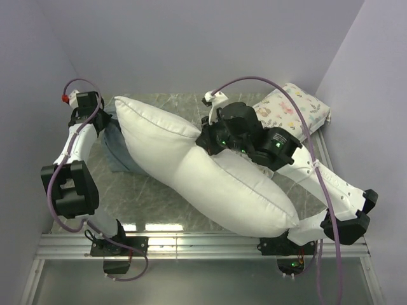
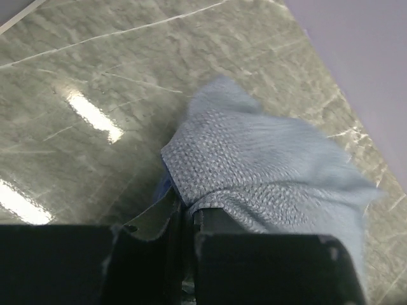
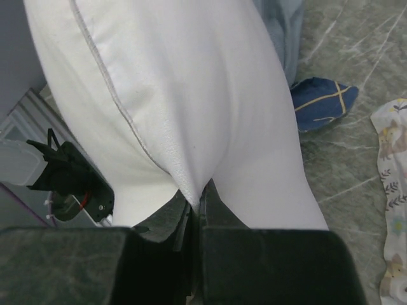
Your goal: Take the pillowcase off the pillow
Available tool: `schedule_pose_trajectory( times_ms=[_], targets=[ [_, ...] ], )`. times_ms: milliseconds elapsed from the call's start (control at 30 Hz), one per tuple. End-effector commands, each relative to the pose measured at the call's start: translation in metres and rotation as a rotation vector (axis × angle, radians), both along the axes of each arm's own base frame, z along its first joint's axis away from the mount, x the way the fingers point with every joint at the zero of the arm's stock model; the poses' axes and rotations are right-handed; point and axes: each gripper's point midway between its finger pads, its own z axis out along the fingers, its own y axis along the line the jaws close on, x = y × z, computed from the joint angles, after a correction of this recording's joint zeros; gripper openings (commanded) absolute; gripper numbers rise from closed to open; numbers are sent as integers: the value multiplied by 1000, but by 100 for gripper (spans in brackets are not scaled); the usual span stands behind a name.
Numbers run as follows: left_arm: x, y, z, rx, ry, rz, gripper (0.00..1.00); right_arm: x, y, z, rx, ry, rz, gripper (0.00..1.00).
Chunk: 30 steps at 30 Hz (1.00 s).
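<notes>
The white pillow point(image 1: 210, 168) is held up diagonally over the table, bare of its cover. My right gripper point(image 1: 206, 141) is shut on a pinch of its fabric at the middle of its far edge; the right wrist view shows the pillow point(image 3: 191, 95) drawn into the closed jaws point(image 3: 194, 200). The pillowcase point(image 1: 117, 149) lies bunched at the left, its pale grey-blue inner side out, partly under the pillow's left end. My left gripper point(image 1: 102, 124) is shut on its edge; the left wrist view shows the fabric point(image 2: 267, 165) held in the jaws point(image 2: 187, 213). A navy corner with yellow lines point(image 3: 321, 101) shows beyond the pillow.
A small floral-print cream pillow point(image 1: 292, 108) lies at the back right corner, its edge also in the right wrist view point(image 3: 394, 190). Grey walls close in at left, back and right. A metal rail point(image 1: 203, 244) runs along the near table edge by the arm bases.
</notes>
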Motion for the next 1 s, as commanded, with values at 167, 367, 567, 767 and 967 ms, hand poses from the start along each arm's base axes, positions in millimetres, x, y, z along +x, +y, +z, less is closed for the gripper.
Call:
schedule_pose_trajectory(
  times_ms=[167,367,567,767,967],
  targets=[
    [-1,33,26,56,-40,88,0,40,-44,115,249,-230,-275,0],
    [-17,67,64,28,-124,136,0,53,-74,151,319,-297,-378,0],
    [-38,81,133,74,-265,169,0,79,-69,145,290,-311,-433,0],
    [-53,78,170,76,-357,137,0,93,-67,138,353,-303,-430,0],
    [-46,37,134,-45,-361,-32,1,120,-18,101,356,-239,-348,0]
  ],
)
